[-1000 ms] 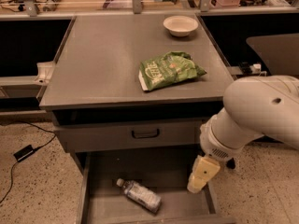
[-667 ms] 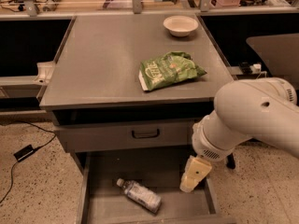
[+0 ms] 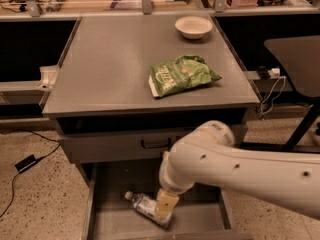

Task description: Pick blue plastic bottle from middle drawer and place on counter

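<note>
Blue plastic bottle point(image 3: 141, 203) lies on its side in the open middle drawer point(image 3: 202, 220), with the gripper point(image 3: 166, 209) over it.

The arm reaches in from the right, below the counter point(image 3: 110, 64), so the gripper comes over the bottle's near-right end; the cap points far-left. Whether it grips the bottle I cannot tell. Nothing else shows in the drawer, though the arm hides part of its floor. The counter carries a green snack bag point(image 3: 181, 75) and a white bowl point(image 3: 193, 26) toward the right, so its left half looks a fair landing spot.
</note>
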`<state>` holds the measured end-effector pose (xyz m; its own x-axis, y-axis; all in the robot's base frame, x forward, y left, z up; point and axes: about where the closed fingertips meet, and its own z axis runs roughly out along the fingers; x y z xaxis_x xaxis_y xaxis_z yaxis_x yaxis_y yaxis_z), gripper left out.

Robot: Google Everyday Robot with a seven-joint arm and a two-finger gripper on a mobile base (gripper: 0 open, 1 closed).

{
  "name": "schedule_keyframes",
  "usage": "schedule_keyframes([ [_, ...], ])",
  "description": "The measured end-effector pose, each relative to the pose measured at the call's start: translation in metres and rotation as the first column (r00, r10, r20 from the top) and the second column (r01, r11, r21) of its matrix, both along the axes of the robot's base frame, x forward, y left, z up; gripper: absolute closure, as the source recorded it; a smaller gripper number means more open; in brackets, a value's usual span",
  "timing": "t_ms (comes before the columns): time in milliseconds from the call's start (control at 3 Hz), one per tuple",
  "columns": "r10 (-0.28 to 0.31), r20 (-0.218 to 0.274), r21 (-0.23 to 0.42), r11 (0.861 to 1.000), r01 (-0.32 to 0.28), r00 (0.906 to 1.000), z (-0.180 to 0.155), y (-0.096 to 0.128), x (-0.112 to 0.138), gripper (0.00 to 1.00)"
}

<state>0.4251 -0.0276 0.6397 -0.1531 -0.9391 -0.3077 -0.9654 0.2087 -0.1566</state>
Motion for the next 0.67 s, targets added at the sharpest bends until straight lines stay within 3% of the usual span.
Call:
schedule_keyframes([
  [333, 0.074, -0.026, 0.015, 0.997, -0.074, 0.9969, -0.059, 0.053, 0.003, 0.0],
  [667, 0.052, -0.061, 0.063, 0.997, -0.048, 0.9968, -0.088, 0.08, 0.01, 0.0],
])
